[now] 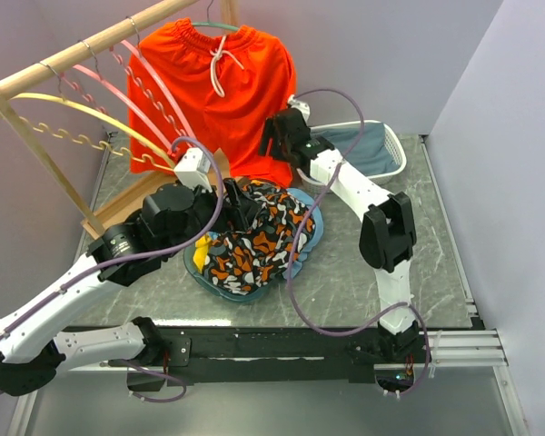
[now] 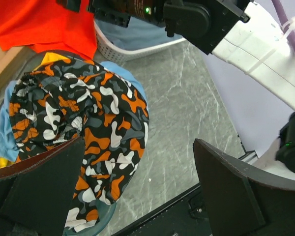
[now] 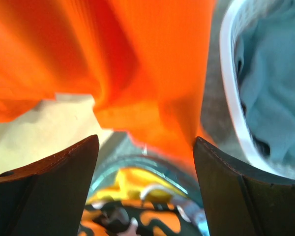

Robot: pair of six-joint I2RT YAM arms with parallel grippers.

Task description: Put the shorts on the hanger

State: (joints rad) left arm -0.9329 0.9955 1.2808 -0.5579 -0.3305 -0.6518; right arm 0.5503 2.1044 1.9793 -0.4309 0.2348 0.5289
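White basket (image 1: 396,153): blue-grey cloth (image 1: 361,150) | blue bowl (image 1: 314,232): patterned garment (image 1: 254,243) | shorts (image 1: 245,100) hung

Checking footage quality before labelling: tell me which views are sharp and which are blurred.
Top external: sharp throughout and evenly lit. Left wrist: the patterned garment is crisp, its print edges clean. Right wrist: the shorts fill the upper frame out of focus, with folds smeared into streaks, and the rim of the white basket is soft too.
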